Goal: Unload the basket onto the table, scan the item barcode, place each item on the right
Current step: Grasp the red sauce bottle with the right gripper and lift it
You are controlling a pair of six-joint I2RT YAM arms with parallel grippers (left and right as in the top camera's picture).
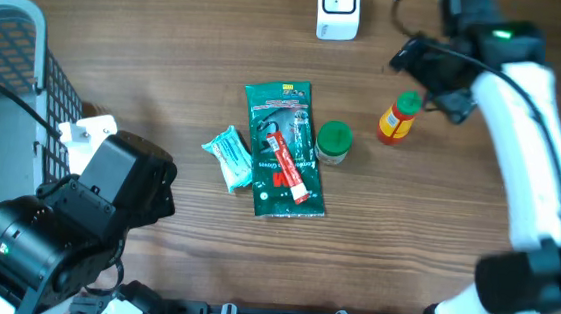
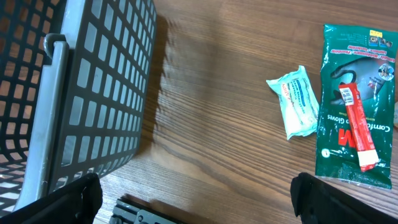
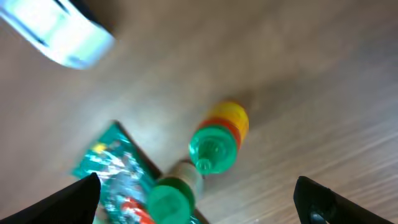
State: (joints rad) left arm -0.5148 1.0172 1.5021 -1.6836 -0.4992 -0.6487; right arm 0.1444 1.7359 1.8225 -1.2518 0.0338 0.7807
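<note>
A small yellow-and-red bottle (image 1: pixel 398 118) with a green cap stands upright on the wooden table. My right gripper (image 1: pixel 429 80) hovers just above and behind it, open and empty. In the blurred right wrist view the bottle (image 3: pixel 217 140) sits ahead of the gripper (image 3: pixel 202 200), apart from both fingertips (image 3: pixel 78 196). The white barcode scanner (image 1: pixel 338 9) stands at the table's far edge and shows as a blur (image 3: pixel 59 31) in the right wrist view. My left gripper (image 2: pixel 196 199) is open near the front left, with bare wood between its fingers.
A green glove package (image 1: pixel 286 149) with a red tube on it lies mid-table, a wipes packet (image 1: pixel 230 158) to its left, a green-lidded jar (image 1: pixel 334 141) to its right. A grey mesh basket (image 1: pixel 6 75) fills the left side.
</note>
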